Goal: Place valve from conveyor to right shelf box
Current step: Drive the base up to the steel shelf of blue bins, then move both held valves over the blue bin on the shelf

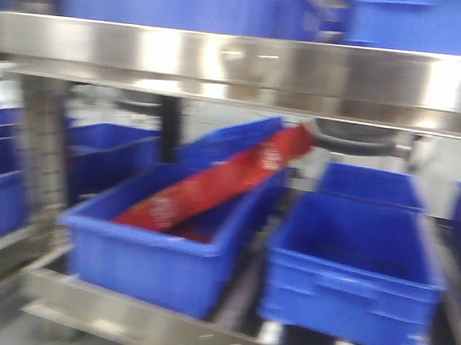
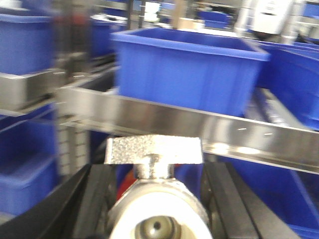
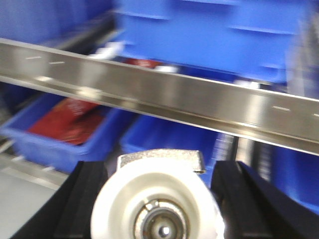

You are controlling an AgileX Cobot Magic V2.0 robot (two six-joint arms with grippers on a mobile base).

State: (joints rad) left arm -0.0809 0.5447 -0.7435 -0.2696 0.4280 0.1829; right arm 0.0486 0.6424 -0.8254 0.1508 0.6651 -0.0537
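1. Across the top of my front view runs a brushed silver steel shelf rail (image 1: 240, 60), streaked with pale glare.
2. At centre left I see a deep blue plastic bin (image 1: 149, 266). Its glossy red packet (image 1: 213, 187) carries white markings.
3. At lower right, a second blue plastic bin (image 1: 349, 288) is plain.
4. At the bottom centre of my left wrist view is a silver metal valve with a white body (image 2: 153, 152). Its handle is speckled grey, and the fingers (image 2: 97, 199) of the left gripper (image 2: 159, 169) are black.
5. At the bottom centre of my right wrist view is a white-faced valve with a dull grey handle (image 3: 157, 204). The right gripper (image 3: 160, 167) is black too.

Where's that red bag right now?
Front view: the red bag leans diagonally in a blue box on the lower shelf, left of an empty blue box.
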